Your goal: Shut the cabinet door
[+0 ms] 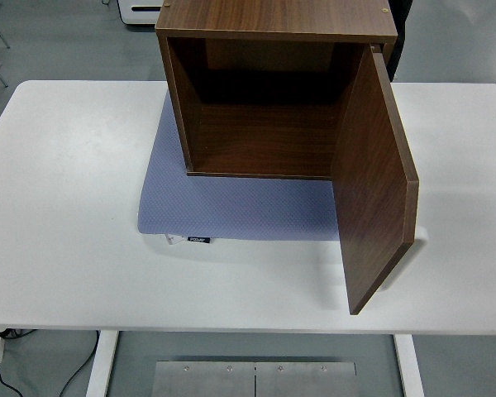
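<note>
A dark wooden cabinet (273,91) is seen standing on a blue-grey mat (231,207) at the far middle of the white table (66,207). Its front is open and the interior is empty. The cabinet door (372,182), hinged on the right side, is swung out fully toward the table's near edge, standing roughly square to the opening; its free edge reaches almost to the near edge. A small label (198,240) is noted on the mat's near hem.

No robot hand is seen in the head view. Only a sliver of something dark is caught at the right margin, too small to identify. Finger state cannot be told for either hand.

Step in hand, as judged: the approach has not begun; the door is untouched and fully open.

Next move, as judged: a hand is to be brought to the door's outer face, on its right, near the free edge, and the panel pushed leftward in an arc about the hinge. A push near the hinge would give poor leverage, and the cabinet could be shifted on the mat.
</note>
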